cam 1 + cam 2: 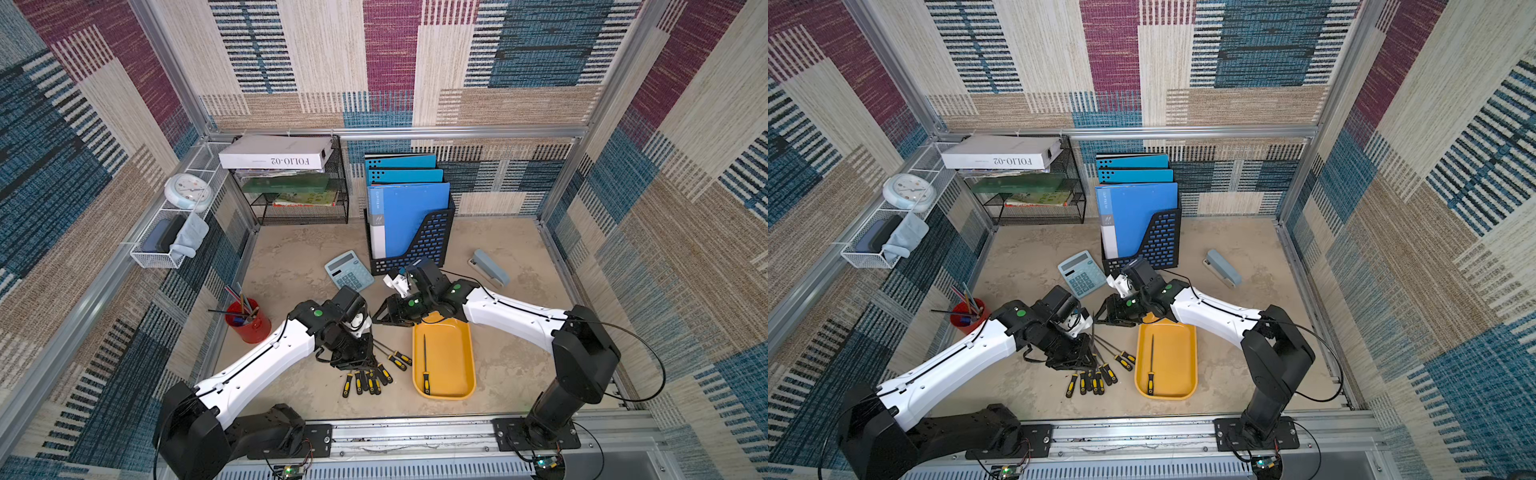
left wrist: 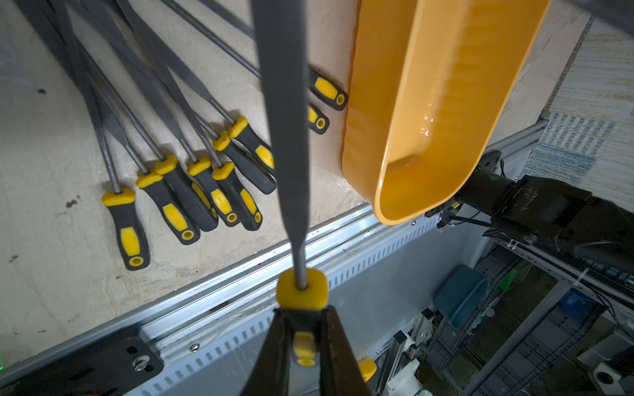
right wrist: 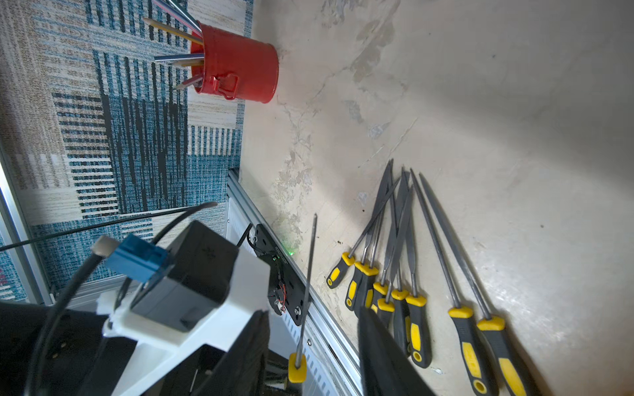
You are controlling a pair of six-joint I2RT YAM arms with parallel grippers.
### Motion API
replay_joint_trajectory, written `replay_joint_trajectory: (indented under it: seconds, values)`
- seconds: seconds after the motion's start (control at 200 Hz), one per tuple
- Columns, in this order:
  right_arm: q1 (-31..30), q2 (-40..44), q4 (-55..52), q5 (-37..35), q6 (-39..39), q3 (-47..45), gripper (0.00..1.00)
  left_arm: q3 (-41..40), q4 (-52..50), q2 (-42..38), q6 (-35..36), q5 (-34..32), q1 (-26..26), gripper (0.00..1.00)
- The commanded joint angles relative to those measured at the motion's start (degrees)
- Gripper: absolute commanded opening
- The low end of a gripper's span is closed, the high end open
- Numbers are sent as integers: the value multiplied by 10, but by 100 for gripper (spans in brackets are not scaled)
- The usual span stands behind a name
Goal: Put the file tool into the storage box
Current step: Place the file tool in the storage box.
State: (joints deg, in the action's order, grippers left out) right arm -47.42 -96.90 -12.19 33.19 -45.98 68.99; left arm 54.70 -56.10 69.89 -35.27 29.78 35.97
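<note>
left wrist view gives us the grip: the left pincer (image 2: 303, 313) is clamped tight on the black-and-yellow handle of one file (image 2: 284, 137), w/ the whole grey shaft sticking out free past the jaws. in both top views that pincer sits over the loose files (image 1: 370, 380) on the tabletop (image 1: 519, 374). the storage box (image 1: 451, 361) lies just beside them at 3 o'clock, w/ another file (image 1: 424, 365) already flat inside. so the held file isn't in the box yet; we judge this is the hand-over step.

the right pincer (image 3: 314, 319) stands partly open w/ nothing in it. it hovers near the box's 11 o'clock corner, pointing toward 9 o'clock, close to the held file's shaft.

what could go wrong, as we see it:
- grip is on the handle end only, so the long shaft could swing or pivot in the jaws during the move.
- the shaft tip could clip the right pincer or its arm, which hangs over the box's 12 o'clock end; a knock might twist the file loose.
- the box is shallow, so a release from too high or at an angle could leave the file across the rim or bounce it out.
- a low pass could snag the rim and shove or tip the light box, or drag the loose files.
- landing on the file inside could make it roll.
</note>
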Motion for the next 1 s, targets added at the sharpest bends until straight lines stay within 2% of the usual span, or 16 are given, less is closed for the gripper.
replay_joint_trajectory:
  seconds: [0.0, 0.376, 0.481, 0.591, 0.626, 0.661, 0.746, 0.801, 0.862, 0.997]
  values:
    - [-4, -8, -3, -9, -2, 2, 46, -2, 41, -6, 22, 25, 2, 2]
    - [-10, -12, 20, 3, -9, -10, 42, -5, 55, 1, 21, 29, 2, 2]
    - [-11, -23, 29, 9, -11, -3, 30, -6, 65, 1, 23, 62, 2, 2]
    - [-11, -28, 35, 20, -13, 5, 8, -12, 76, -3, 24, 77, 2, 3]
    - [-11, -26, 31, 20, -14, 5, 0, -15, 78, -6, 22, 74, 2, 8]
    - [-11, -23, 23, 21, -13, 5, 0, -16, 80, -9, 20, 72, 2, 18]
    - [-5, -9, -15, 15, -2, 5, 0, -14, 76, -9, 10, 62, 0, 55]
    - [5, 3, -61, 2, 13, 6, 0, -5, 65, -10, 4, 51, 1, 69]
    - [23, 22, -116, -22, 32, 0, 0, 4, 50, -13, 0, 39, 0, 78]
    - [83, 85, -199, -76, 59, -52, 0, 11, -1, -25, -10, -40, -8, 82]
